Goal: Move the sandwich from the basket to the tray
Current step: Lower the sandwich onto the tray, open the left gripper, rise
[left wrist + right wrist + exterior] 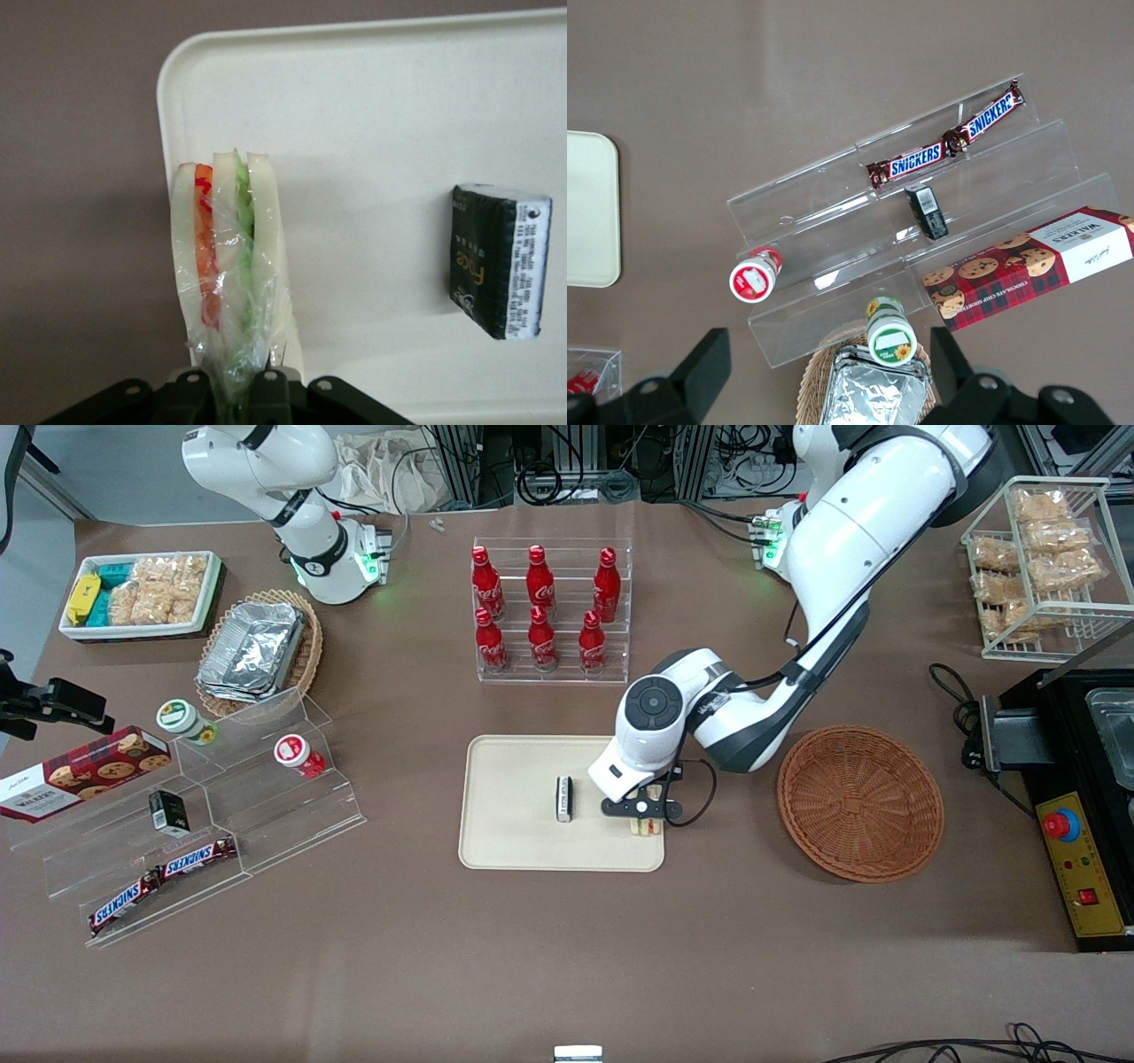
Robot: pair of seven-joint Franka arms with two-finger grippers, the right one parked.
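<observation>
My left gripper [646, 816] is shut on the clear-wrapped sandwich [232, 257], pinching its narrow end; the white bread with orange-red and green layers sticks out from the fingers. In the front view the sandwich [648, 827] peeks out under the gripper at the beige tray's [505, 841] edge nearest the basket. In the left wrist view it hangs over the tray's [372, 106] corner. The round reddish-brown wicker basket [859, 802] stands beside the tray, toward the working arm's end, with nothing in it.
A small black packet [563, 798] [496, 261] lies on the tray near its middle. A clear rack of red cola bottles [551, 615] stands farther from the front camera than the tray. A black machine [1076, 806] sits past the basket.
</observation>
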